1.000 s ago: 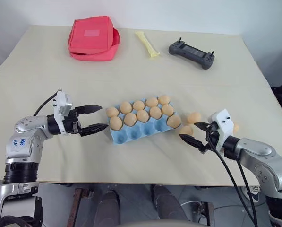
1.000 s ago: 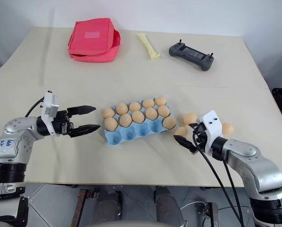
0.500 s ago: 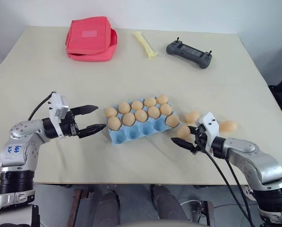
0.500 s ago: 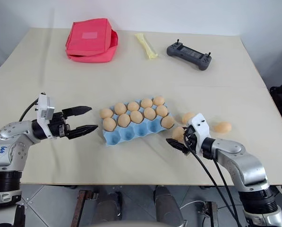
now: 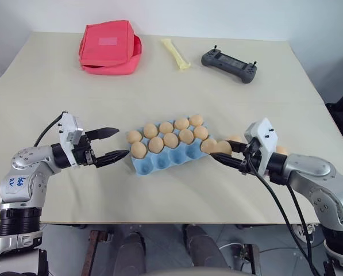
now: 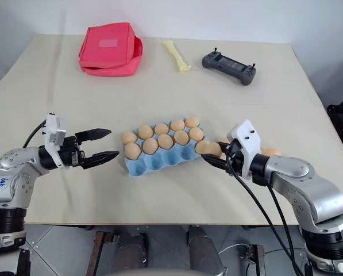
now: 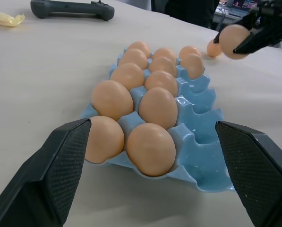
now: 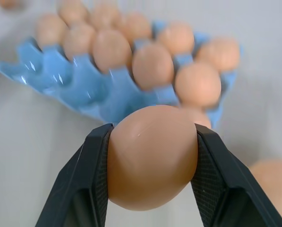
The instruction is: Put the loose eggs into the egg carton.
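Right gripper (image 8: 148,156) jaws pinching one loose egg (image 8: 152,156) just off the egg carton (image 5: 160,162) at its 3 o'clock end, left gripper (image 5: 115,145) jaws spread at carton's 9 o'clock, another egg (image 6: 270,152) on bench (image 5: 160,75) beyond.

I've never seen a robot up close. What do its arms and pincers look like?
Both arms are rounded silver-grey metal with black joints. Each ends in a white block and a left gripper or right gripper of two tapered black fingers. Black cables trail along them; the left arm bears blue handwriting.
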Controlling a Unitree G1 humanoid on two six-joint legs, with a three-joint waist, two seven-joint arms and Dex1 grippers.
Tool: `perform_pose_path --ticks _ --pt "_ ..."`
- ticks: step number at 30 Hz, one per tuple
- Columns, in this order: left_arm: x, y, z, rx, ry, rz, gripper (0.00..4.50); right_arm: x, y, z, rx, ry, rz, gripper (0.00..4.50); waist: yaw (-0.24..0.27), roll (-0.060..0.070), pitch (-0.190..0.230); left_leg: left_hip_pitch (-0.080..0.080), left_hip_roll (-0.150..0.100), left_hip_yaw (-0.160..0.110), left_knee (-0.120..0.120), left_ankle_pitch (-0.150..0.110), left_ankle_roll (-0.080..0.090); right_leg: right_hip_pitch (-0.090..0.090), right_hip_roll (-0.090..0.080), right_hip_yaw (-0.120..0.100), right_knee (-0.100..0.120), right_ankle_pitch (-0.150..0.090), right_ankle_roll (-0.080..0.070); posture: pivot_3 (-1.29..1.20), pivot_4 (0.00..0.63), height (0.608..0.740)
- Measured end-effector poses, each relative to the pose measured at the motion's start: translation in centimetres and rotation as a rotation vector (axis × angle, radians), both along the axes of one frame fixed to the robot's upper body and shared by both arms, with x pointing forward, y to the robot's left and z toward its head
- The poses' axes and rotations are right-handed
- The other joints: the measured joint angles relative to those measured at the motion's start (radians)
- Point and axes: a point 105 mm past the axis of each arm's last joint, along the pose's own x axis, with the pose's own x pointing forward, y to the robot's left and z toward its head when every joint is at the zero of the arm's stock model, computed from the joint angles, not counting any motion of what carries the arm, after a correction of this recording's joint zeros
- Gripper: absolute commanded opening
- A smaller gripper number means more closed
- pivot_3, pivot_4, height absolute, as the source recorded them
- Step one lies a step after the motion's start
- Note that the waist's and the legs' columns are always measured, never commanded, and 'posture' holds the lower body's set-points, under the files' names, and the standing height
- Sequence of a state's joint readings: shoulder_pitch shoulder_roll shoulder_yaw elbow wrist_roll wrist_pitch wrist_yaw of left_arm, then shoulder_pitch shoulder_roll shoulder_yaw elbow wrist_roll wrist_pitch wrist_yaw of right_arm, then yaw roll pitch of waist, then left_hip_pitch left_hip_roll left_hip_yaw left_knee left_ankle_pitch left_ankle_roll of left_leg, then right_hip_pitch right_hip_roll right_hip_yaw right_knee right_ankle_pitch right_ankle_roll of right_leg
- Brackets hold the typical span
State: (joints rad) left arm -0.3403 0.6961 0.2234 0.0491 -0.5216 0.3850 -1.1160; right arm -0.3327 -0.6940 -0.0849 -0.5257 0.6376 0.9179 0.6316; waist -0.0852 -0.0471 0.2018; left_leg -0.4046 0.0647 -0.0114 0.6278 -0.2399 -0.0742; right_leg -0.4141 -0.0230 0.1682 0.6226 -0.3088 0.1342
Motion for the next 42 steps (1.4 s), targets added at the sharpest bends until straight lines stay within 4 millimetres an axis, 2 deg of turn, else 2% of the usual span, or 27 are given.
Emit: perform_pose_path --ticks 3,9,14,21,27,31,36,38,42 --pt "0.2 -0.2 0.2 -0.001 -0.008 -0.007 4.50 0.7 2.1 1.4 0.035 -0.043 0.055 1.90 -0.001 0.000 0.000 0.000 0.000 0.000 0.000 0.000 0.000 0.000 0.000 0.000 0.000 0.000 0.000 0.00 0.150 0.740" --pt "0.3 -0.3 0.6 -0.002 -0.020 -0.010 4.50 2.1 4.3 -0.8 0.021 0.026 0.091 1.90 0.003 0.000 0.000 -0.001 0.000 0.000 -0.001 -0.001 0.000 -0.001 0.000 0.000 -0.001 0.003 0.005 0.00 0.150 0.740" --pt "0.4 -0.3 0.6 -0.002 -0.024 -0.008 4.50 2.6 5.1 -1.3 -0.007 0.014 0.122 1.90 0.003 0.000 0.000 -0.001 0.000 0.000 -0.002 -0.002 0.000 -0.002 0.000 -0.001 0.001 0.004 0.010 0.00 0.150 0.740" --pt "0.4 -0.3 0.7 -0.002 -0.026 0.005 4.50 2.9 5.5 -1.9 -0.038 0.006 0.154 4.35 0.001 0.000 0.000 -0.001 0.000 0.000 -0.002 -0.002 0.000 -0.003 0.000 -0.001 0.002 0.005 0.011 0.00 0.150 0.740" --pt "0.5 -0.2 0.7 -0.002 -0.027 0.009 4.50 2.8 5.4 -1.7 -0.045 0.001 0.169 4.43 0.001 0.000 0.000 -0.001 0.000 0.000 -0.002 -0.002 0.000 -0.003 0.000 -0.001 0.003 0.005 0.011 0.00 0.150 0.740" --pt "0.5 -0.4 0.6 -0.009 -0.028 0.005 4.50 2.5 5.3 -0.8 -0.044 -0.025 0.175 4.43 0.002 0.000 0.000 -0.001 0.000 0.000 -0.002 -0.002 0.000 -0.003 0.000 -0.001 0.003 0.005 0.011 0.00 0.150 0.740" --pt "0.6 -0.8 1.0 -0.013 -0.046 -0.017 4.50 1.5 3.1 1.8 -0.015 -0.090 0.146 4.43 0.007 0.000 0.000 -0.001 0.000 0.000 -0.002 -0.002 0.000 -0.003 0.000 -0.002 0.002 0.004 0.012 0.00 0.150 0.740" --pt "0.6 -0.9 1.0 -0.013 -0.046 -0.022 4.50 1.0 1.7 1.6 -0.020 -0.080 0.117 4.43 0.011 0.000 0.000 -0.002 0.000 0.000 -0.003 -0.002 0.000 -0.003 0.000 -0.002 0.002 0.004 0.012 0.00 0.150 0.740" --pt "0.8 -1.0 0.8 -0.018 -0.036 -0.038 4.50 -0.6 -2.9 0.3 -0.066 0.000 0.004 4.43 0.024 0.000 0.000 -0.002 0.000 0.000 -0.002 -0.002 0.000 -0.003 0.000 -0.001 0.002 0.004 0.012 0.00 0.150 0.740"
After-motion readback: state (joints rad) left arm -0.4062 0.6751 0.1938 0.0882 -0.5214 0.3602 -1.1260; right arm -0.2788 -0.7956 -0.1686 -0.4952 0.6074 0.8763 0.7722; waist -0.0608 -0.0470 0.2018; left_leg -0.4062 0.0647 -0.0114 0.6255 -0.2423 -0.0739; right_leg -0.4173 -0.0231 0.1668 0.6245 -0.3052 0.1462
